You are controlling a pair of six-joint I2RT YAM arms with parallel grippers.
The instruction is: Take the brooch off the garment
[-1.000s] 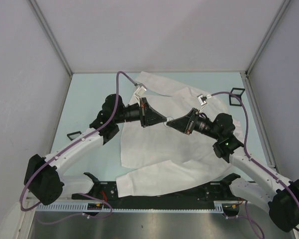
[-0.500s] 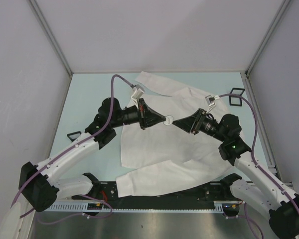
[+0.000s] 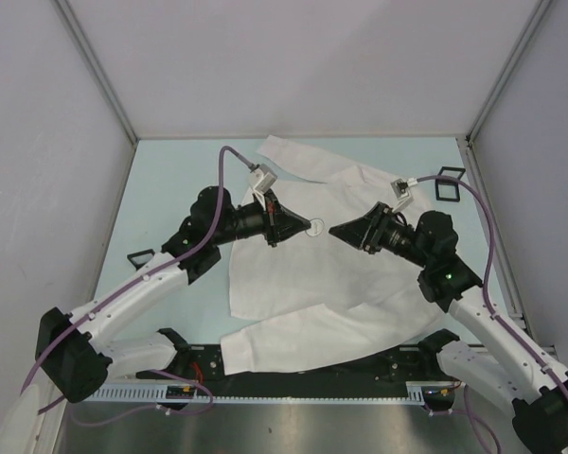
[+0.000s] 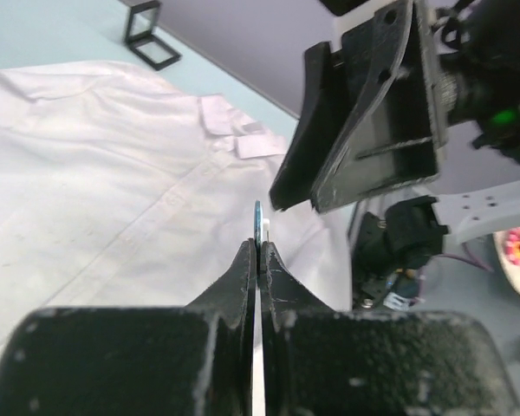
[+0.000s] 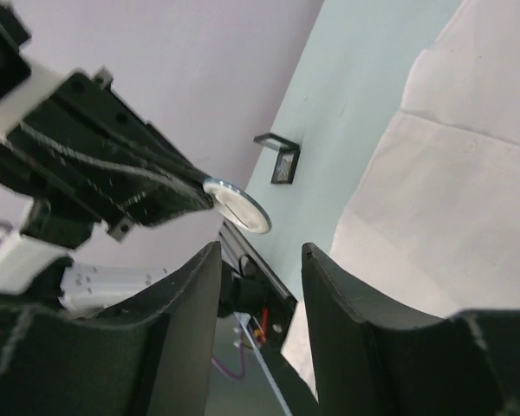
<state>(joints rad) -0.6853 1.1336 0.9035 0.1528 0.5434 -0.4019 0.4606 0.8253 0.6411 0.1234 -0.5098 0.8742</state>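
Your left gripper (image 4: 256, 251) pinches the round brooch (image 4: 257, 224) by its edge, apparently clear above the garment (image 3: 293, 284) so nothing re-snags; your right gripper (image 5: 260, 251), fingers spread, stands just apart.

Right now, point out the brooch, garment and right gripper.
brooch (image 5: 237, 206): right wrist view, disc face.
garment (image 3: 286, 279): top external view, bare front cloth.
right gripper (image 5: 260, 253): right wrist view, midway between its fingers.

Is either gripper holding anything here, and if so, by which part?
The left gripper pinches the round brooch by its rim, with its fingers shut on it. The right gripper is open and holds nothing.
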